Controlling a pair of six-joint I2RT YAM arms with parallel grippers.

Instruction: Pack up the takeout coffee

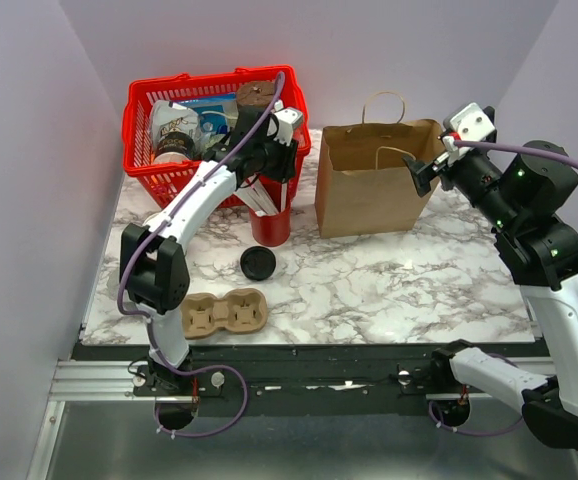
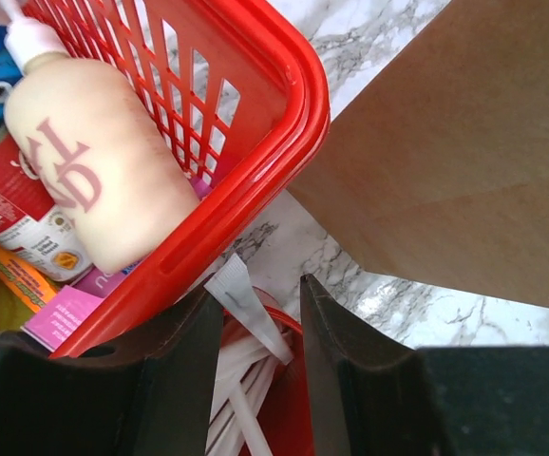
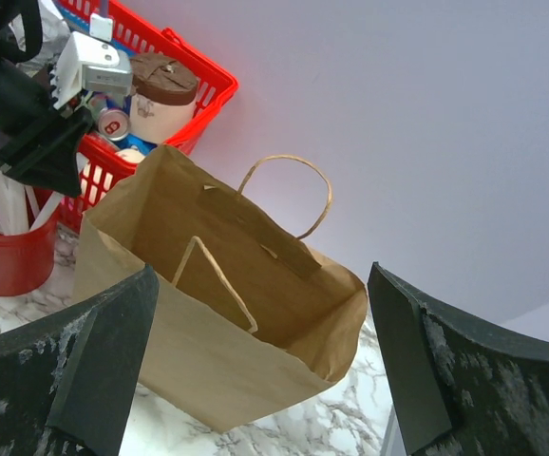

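Observation:
The takeout coffee shows in no view. The brown paper bag (image 1: 374,180) stands open at the back of the marble table; what the right wrist view (image 3: 208,313) shows of its inside is bare. My left gripper (image 1: 269,165) hangs over a red cup of wrapped straws (image 1: 270,222). Its jaws (image 2: 260,285) are open, with a white straw wrapper (image 2: 246,304) between them, and I cannot tell if they touch it. My right gripper (image 1: 421,175) is wide open and empty beside the bag's right rim; in its own view (image 3: 262,269) the bag lies between its jaws.
A red basket (image 1: 134,110) of groceries stands back left, its rim close to my left fingers (image 2: 293,123). A loose black lid (image 1: 258,263) and a cardboard cup carrier (image 1: 224,312) lie in front. Walls close in on three sides.

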